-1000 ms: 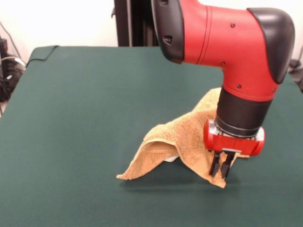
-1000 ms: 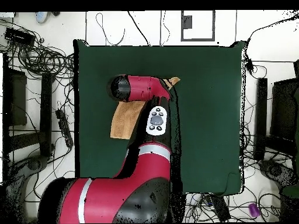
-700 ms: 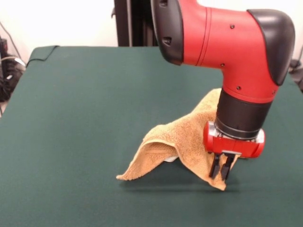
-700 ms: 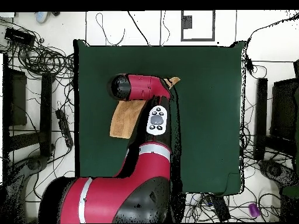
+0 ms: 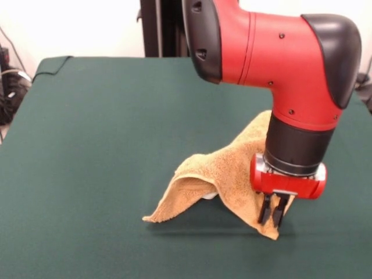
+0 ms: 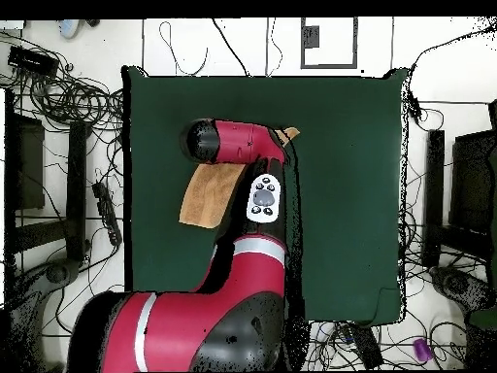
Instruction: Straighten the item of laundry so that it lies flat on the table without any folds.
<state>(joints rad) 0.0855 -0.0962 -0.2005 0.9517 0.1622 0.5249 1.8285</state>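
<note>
The orange-tan towel [image 5: 224,171] rises in a tented fold on the green table [image 5: 104,116], right of the middle. One corner trails left onto the cloth; a bit of white shows under the fold. My gripper [image 5: 272,213] points down at the towel's near right corner, its fingers shut on that edge and holding it just above the table. In the overhead view the arm's red and black wrist covers the gripper. There the towel [image 6: 208,194] shows on one side of the arm and a small corner [image 6: 288,134] on the other.
Green cloth of the table [image 6: 340,194] stretches wide on all sides of the towel. Cables and equipment [image 6: 68,97] lie on the floor beyond the table's edges. A black post [image 5: 160,28] stands behind the far edge.
My gripper has drifted a little toward the table's front edge and slightly lower, pulling the held corner along. In the overhead view the visible towel patch has spread slightly outward.
</note>
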